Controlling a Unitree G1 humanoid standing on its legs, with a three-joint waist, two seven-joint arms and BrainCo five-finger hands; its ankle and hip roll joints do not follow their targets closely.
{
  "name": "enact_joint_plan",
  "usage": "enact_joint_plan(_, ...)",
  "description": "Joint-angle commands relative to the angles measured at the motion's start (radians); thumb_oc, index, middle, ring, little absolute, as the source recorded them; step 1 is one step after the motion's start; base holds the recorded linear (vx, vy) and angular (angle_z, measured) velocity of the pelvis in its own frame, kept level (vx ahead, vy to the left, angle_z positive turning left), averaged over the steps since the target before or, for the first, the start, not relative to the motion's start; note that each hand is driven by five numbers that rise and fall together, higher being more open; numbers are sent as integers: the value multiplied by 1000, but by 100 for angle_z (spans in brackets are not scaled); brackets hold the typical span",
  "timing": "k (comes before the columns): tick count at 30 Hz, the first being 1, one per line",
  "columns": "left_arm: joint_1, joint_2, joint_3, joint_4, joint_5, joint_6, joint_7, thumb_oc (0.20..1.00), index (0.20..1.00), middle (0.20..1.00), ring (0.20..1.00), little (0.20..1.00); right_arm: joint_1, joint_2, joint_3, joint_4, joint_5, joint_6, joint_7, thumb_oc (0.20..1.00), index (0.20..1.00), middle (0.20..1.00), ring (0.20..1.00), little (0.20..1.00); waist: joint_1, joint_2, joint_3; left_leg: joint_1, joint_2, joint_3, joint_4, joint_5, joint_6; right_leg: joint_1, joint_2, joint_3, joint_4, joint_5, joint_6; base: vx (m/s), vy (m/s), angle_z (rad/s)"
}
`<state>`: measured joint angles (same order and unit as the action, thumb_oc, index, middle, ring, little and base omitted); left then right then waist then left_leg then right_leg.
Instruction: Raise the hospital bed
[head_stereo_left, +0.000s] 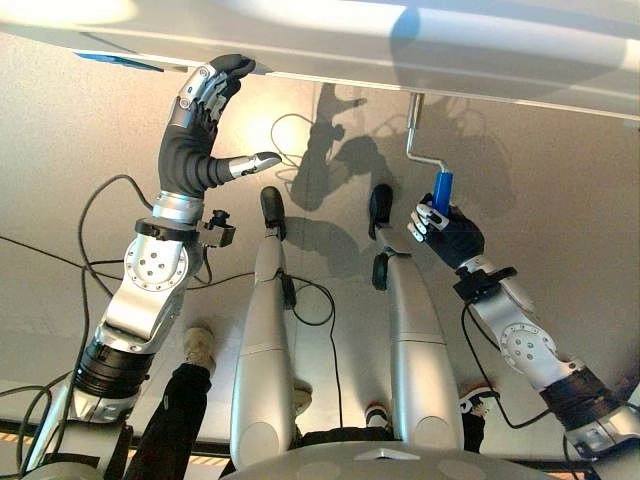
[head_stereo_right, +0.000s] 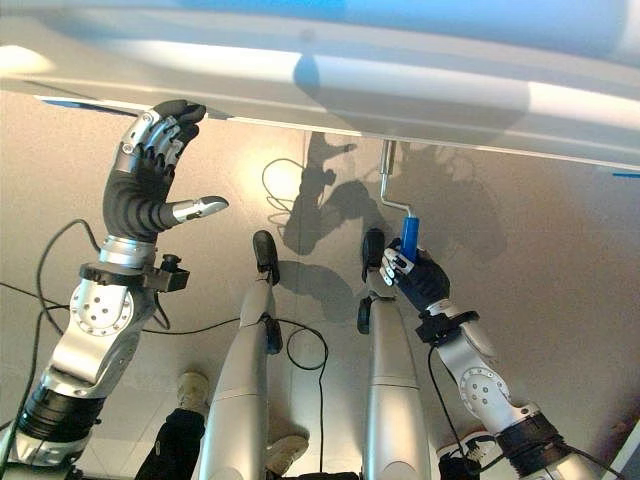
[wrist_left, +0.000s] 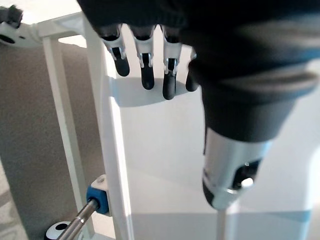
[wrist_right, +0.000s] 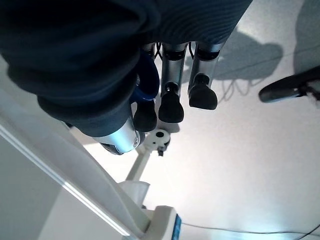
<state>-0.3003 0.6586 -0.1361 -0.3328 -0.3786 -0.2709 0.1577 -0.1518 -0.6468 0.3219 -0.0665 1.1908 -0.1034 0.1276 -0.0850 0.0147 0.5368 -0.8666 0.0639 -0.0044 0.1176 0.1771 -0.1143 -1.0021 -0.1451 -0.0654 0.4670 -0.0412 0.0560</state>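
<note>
- Looking down in the left eye view, the white panel of the hospital bed (head_stereo_left: 330, 45) runs across the top, above a pale grey floor (head_stereo_left: 560, 180). The left hand (head_stereo_left: 200, 125) reaches up with its fingers straight against the panel's lower edge and its thumb held out to the side. A bent silver metal crank rod (head_stereo_left: 415, 135) comes down from under the panel and ends in a blue cylindrical crank handle (head_stereo_left: 442, 187). The right hand (head_stereo_left: 447, 232) is curled round the lower part of that handle.
- The right eye view gives the same layout: the left hand (head_stereo_right: 150, 160) is spread wide at the bed's edge, well apart from the right hand (head_stereo_right: 415, 275), which grips the blue handle (head_stereo_right: 409, 233) under the rod (head_stereo_right: 385, 175). A person's dark trouser leg and pale shoe (head_stereo_right: 190, 390) stand on the floor near the left arm.
- The left wrist view shows the left hand's fingers (wrist_left: 145, 65) straight in a row, tips resting on the bed's white surface (wrist_left: 165, 145), beside a white frame bar (wrist_left: 60, 115) and a blue-and-white fitting on a silver rod (wrist_left: 97, 197).
- The right wrist view shows the right hand's fingers (wrist_right: 172, 100) curled, with the blue handle (wrist_right: 147, 82) partly visible between them and the thumb, and the white bed frame (wrist_right: 65, 190) just beside.
</note>
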Motion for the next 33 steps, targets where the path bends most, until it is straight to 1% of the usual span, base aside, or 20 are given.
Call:
enact_joint_plan(1,-5,33,6,-89,-40,-76,-14,1000,1000,1000,1000,1000,-83,-39,-51,-229,33,-124,126,200,200,200,200,200,-22,-38,-17,28,-47,11,118,-120,49,115,28,-10,-233,150,90,-1,10,4)
enact_joint_plan(3,-9,36,-2,-86,-38,-78,-17,1000,1000,1000,1000,1000,-123,-45,-29,-227,40,-120,127,200,200,200,200,200,-15,-37,-17,26,-49,8,121,-121,50,115,26,-14,-230,150,91,5,24,3)
enact_joint_plan(4,-19,43,-17,-87,-35,-77,-20,1000,1000,1000,1000,1000,-180,-78,1,-225,31,-115,111,200,200,200,200,200,-7,-38,-17,26,-49,6,122,-121,51,117,23,-17,-231,151,93,0,0,0)
enact_joint_plan(5,-19,43,-16,-87,-35,-77,-20,1000,1000,1000,1000,1000,-181,-78,2,-224,31,-115,111,200,200,200,200,200,-7,-38,-17,26,-49,6,122,-121,51,117,23,-17,-231,151,93,11,37,1)
enact_joint_plan(6,-29,61,-33,-92,-42,-81,-26,1000,1000,1000,1000,1000,-254,-158,40,-240,27,-104,113,200,200,200,200,200,0,-45,-17,23,-49,4,123,-121,50,116,20,-23,-234,154,93,0,0,0)
enact_joint_plan(9,-32,72,-71,-117,-86,-88,-52,1000,1000,1000,1000,1000,-342,-256,104,-269,23,-96,119,200,200,200,200,200,9,-55,-17,22,-48,-2,125,-119,47,122,16,-31,-234,153,93,0,0,0)
enact_joint_plan(11,-38,74,-87,-124,-94,-88,-59,1000,1000,1000,1000,1000,-383,-266,138,-272,26,-95,121,200,200,200,200,200,13,-57,-17,23,-48,-6,125,-118,47,124,14,-35,-234,153,92,7,-10,8)
enact_joint_plan(12,-51,82,-111,-136,-104,-89,-67,1000,1000,1000,1000,1000,-446,-266,190,-276,24,-91,119,200,200,200,200,200,20,-58,-17,23,-49,-9,125,-118,46,129,14,-38,-237,152,92,11,4,10)
enact_joint_plan(15,-74,76,-153,-142,-147,-88,-81,1000,1000,1000,1000,1000,-542,-219,273,-247,20,-80,102,200,200,200,200,200,33,-52,-17,21,-50,-15,127,-118,47,131,13,-43,-236,149,90,11,12,7)
enact_joint_plan(20,-103,41,-203,-139,-183,-76,-90,1000,1000,1000,1000,1000,-693,-79,368,-121,3,-52,68,200,200,200,200,200,60,-30,-17,12,-55,-20,132,-120,51,128,7,-49,-229,144,87,0,0,0)
enact_joint_plan(21,-102,42,-203,-139,-183,-76,-90,1000,1000,1000,1000,1000,-694,-79,368,-120,3,-53,68,200,200,200,200,200,59,-30,-17,11,-55,-20,133,-120,51,128,7,-49,-229,144,87,0,0,0)
enact_joint_plan(22,-109,24,-211,-132,-188,-73,-88,1000,1000,1000,1000,1000,-721,-20,377,-51,-16,-49,48,200,200,200,200,200,69,-21,-17,10,-58,-22,134,-120,53,127,5,-49,-228,142,88,0,0,0)
enact_joint_plan(23,-109,24,-211,-132,-188,-73,-88,1000,1000,1000,1000,1000,-722,-19,377,-51,-16,-49,49,200,200,200,200,200,69,-21,-17,10,-58,-22,134,-121,53,127,5,-49,-228,142,88,15,33,2)
enact_joint_plan(25,-111,-4,-217,-124,-197,-69,-88,1000,1000,1000,1000,1000,-764,77,387,57,-42,-40,26,200,200,200,200,200,84,-8,-17,5,-62,-25,141,-125,57,125,1,-48,-225,140,88,27,41,2)
enact_joint_plan(26,-112,-11,-219,-124,-199,-68,-88,1000,1000,1000,1000,1000,-773,106,386,90,-49,-39,16,200,200,200,200,200,89,-4,-17,5,-63,-25,142,-126,57,125,0,-49,-225,139,88,39,51,3)
enact_joint_plan(27,-112,-25,-220,-122,-207,-66,-86,1000,1000,1000,1000,1000,-791,166,387,153,-66,-38,1,200,200,200,200,200,96,3,-17,1,-65,-24,147,-128,59,123,-3,-47,-223,138,88,23,31,2)
enact_joint_plan(28,-111,-25,-220,-123,-207,-66,-86,1000,1000,1000,1000,1000,-791,167,387,153,-66,-38,2,200,200,200,200,200,96,3,-17,0,-65,-24,147,-128,59,123,-3,-47,-223,138,88,28,46,2)
enact_joint_plan(29,-113,-39,-220,-125,-207,-65,-82,1000,1000,1000,1000,1000,-813,213,388,203,-75,-40,-5,200,200,200,200,200,103,10,-17,-1,-68,-23,148,-130,61,121,-3,-48,-222,136,87,0,0,0)
enact_joint_plan(32,-115,-46,-223,-126,-213,-66,-83,1000,1000,1000,1000,1000,-822,234,392,236,-91,-36,-12,200,200,200,200,200,105,13,-17,-5,-70,-23,152,-131,61,119,-4,-48,-219,135,87,7,12,-1)
enact_joint_plan(33,-117,-58,-230,-120,-214,-65,-75,1000,1000,1000,1000,1000,-835,275,388,295,-106,-39,-23,200,200,200,200,200,110,19,-17,-7,-71,-24,153,-133,63,117,-5,-47,-217,132,87,0,0,0)
